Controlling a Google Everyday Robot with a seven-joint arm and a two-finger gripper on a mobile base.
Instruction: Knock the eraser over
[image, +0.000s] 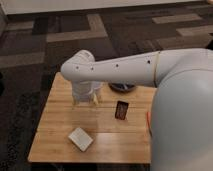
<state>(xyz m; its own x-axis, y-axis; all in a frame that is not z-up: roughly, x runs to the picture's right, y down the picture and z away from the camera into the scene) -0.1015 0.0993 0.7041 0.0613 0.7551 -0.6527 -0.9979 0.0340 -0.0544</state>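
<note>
The eraser (121, 110) is a small reddish-brown block with a dark rim. It stands upright on the wooden table (60, 120), right of the middle. My white arm reaches in from the right and bends down at its elbow. My gripper (85, 100) hangs from it over the table's back left part, to the left of the eraser and apart from it. The arm's white wrist hides what is directly under it.
A flat white square pad (80, 138) lies near the table's front edge. A dark round dish (123, 88) sits at the back, partly under my arm. An orange stick (148, 119) shows at the right edge beside my arm. Dark patterned carpet surrounds the table.
</note>
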